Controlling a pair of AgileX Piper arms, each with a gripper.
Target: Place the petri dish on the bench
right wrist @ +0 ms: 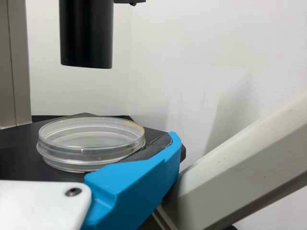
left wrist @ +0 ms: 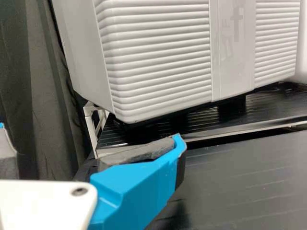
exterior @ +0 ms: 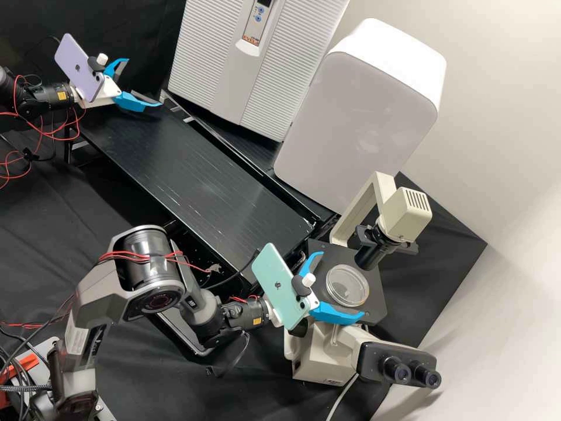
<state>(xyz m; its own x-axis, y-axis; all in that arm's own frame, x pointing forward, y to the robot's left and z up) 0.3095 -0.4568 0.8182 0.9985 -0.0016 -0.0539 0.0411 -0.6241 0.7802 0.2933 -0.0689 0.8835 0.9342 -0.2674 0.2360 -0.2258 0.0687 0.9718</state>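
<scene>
In the high view my right gripper [exterior: 342,286] stands open at the microscope stage, its fingers on either side of a clear petri dish [exterior: 347,285]. The dish rests flat on the dark stage [exterior: 374,313]. A gap shows between the dish and the upper finger. The right wrist view has the petri dish [right wrist: 91,149] close beside one blue finger of the right gripper [right wrist: 90,140]; whether they touch, I cannot tell. At the upper left, my left gripper [exterior: 143,82] is open and empty over the far end of the black bench [exterior: 193,169]. In its wrist view, the left gripper [left wrist: 90,132] faces a ribbed white cabinet.
Microscope eyepieces [exterior: 409,372] lie near the right gripper, and its lamp arm [exterior: 380,202] rises behind the stage. The condenser tube [right wrist: 86,33] hangs above the dish. A ribbed white cabinet [exterior: 201,64] and a rounded white box [exterior: 356,128] stand along the bench's back edge.
</scene>
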